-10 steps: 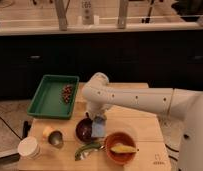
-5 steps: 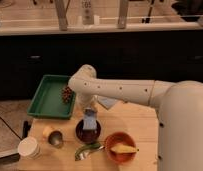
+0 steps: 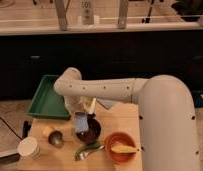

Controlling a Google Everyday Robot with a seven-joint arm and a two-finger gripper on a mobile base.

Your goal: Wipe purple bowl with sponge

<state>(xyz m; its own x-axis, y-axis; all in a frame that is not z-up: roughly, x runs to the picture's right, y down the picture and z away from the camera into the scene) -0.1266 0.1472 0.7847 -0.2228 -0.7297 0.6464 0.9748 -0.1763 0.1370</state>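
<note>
The purple bowl point(image 3: 90, 133), very dark, sits on the wooden table point(image 3: 120, 120) near its middle. The pale blue-grey sponge point(image 3: 81, 122) stands upright over the bowl's left rim, hanging above the bowl. My gripper point(image 3: 85, 113) comes down from the white arm just above the bowl and is shut on the top of the sponge. The sponge hides the left part of the bowl's far rim.
A green tray point(image 3: 45, 102) lies at the table's back left. An orange bowl point(image 3: 120, 148) holding a yellow item sits right of the dark bowl. A green curved object point(image 3: 89, 150), a metal cup point(image 3: 56, 139), a yellow piece point(image 3: 46, 131) and a white cup point(image 3: 29, 148) are at the front left.
The arm has swung left and nearer the camera. The sponge has moved from the bowl's right side across it to its left rim.
</note>
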